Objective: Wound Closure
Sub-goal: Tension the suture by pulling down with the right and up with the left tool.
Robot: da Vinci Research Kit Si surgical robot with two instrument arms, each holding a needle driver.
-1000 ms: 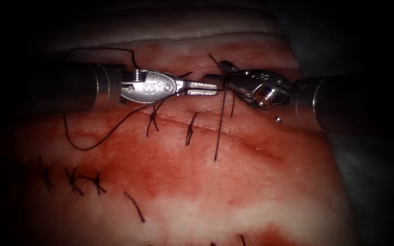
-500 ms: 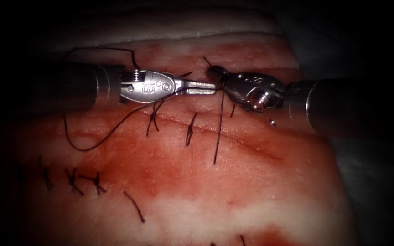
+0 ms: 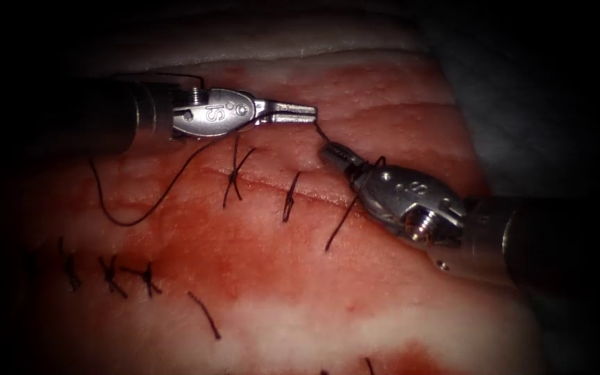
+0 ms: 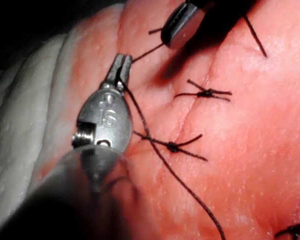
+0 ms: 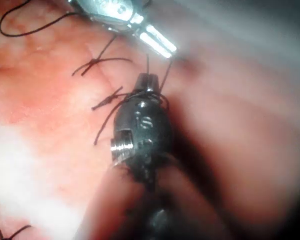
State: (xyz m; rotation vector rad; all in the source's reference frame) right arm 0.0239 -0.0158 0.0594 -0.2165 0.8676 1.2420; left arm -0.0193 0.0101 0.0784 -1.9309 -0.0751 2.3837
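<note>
My left tool [image 3: 307,111] is over the tissue [image 3: 355,305] beyond the cut [image 3: 397,229], jaws shut on the thread [image 3: 321,132]. A short taut stretch of thread runs from its tip to my right tool [image 3: 331,154], which lies over the cut's right part. Its jaws are shut on the thread, with loops [image 3: 368,170] wound round them. A loose tail [image 3: 338,226] hangs across the cut. The left wrist view has the left tool [image 4: 121,65] with long thread [image 4: 180,175] trailing away. The right wrist view has the right tool [image 5: 147,79] wrapped in thread.
Two knotted stitches [image 3: 234,173] [image 3: 289,198] sit on the cut left of the tools. An older stitch row [image 3: 109,274] and a loose thread piece [image 3: 206,316] lie at the lower left. A long slack loop of thread [image 3: 116,219] curves under the left shaft.
The right tool's jaws closed on the thread beside the left tool's tip, then drew down and to the right. The left tool shifted up and left. The thread between them pulled taut.
</note>
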